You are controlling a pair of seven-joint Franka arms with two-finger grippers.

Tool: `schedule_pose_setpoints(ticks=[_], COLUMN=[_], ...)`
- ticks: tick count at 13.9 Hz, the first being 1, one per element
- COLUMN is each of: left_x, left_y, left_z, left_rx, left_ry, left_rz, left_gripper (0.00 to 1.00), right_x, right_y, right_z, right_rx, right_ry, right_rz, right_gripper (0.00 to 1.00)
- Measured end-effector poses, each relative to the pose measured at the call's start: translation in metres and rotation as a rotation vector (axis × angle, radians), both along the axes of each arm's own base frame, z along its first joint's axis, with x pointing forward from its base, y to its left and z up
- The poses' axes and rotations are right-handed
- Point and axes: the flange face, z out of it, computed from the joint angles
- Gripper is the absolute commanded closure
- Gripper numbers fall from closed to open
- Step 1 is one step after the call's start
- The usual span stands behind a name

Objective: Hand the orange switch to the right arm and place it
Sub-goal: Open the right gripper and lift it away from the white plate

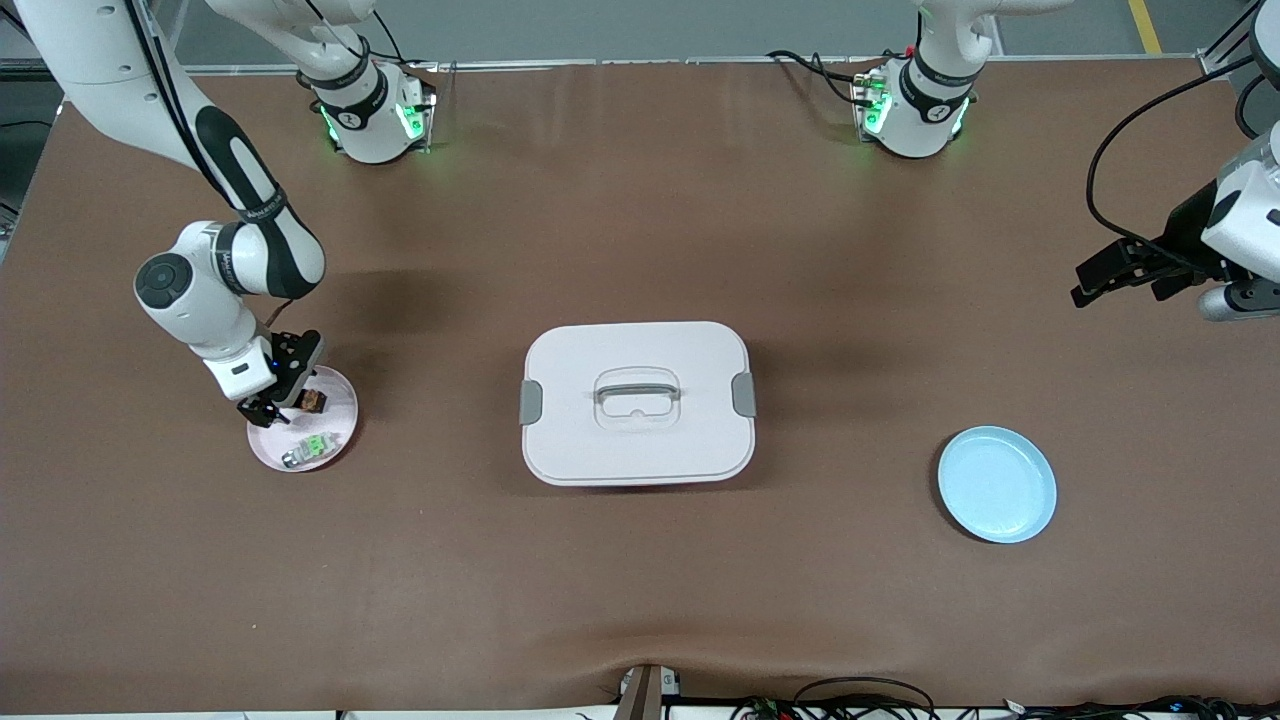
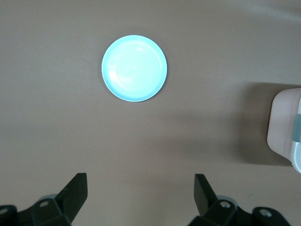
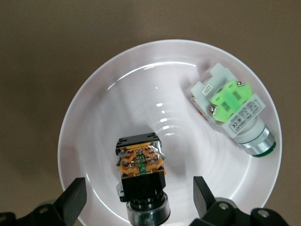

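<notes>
The orange switch is a small black block with an orange face. It lies in a pale pink plate toward the right arm's end of the table. My right gripper hangs low over this plate and is open. In the right wrist view its fingers stand on either side of the orange switch, apart from it, over the plate. My left gripper is open and empty, up in the air at the left arm's end of the table, where that arm waits. The left wrist view shows this gripper over bare table.
A pale grey switch with a green face lies in the same plate, nearer the front camera. A white lidded box with a handle stands mid-table. A light blue plate lies toward the left arm's end.
</notes>
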Motion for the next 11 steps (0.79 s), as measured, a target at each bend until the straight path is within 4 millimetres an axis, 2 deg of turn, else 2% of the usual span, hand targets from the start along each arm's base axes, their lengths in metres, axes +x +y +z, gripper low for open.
schedule_pose_setpoints(ticks=[2,7,9,11], left_x=[0.0,0.0,0.0,0.001], left_y=[0.001,-0.005,-0.007,-0.007], left_z=[-0.001,-0.001,-0.001,0.0], left_rx=[0.0,0.002,0.002,0.002], left_ry=[0.001,0.002,0.002,-0.001], left_rz=[0.002,-0.008,-0.012,-0.012], left_gripper=[0.0,0.0,0.0,0.0], right_x=[0.011,0.036,0.047,0.06], right_y=[0.004,0.039,0.038,0.033], right_z=[0.017,0.088,0.121,0.163], right_rx=[0.009,0.01,-0.004,-0.018], right_ry=[0.046,0.223,0.285,0.318], right_rz=[-0.037,-0.264,-0.381,-0.478], right_gripper=[0.0,0.0,0.0,0.0])
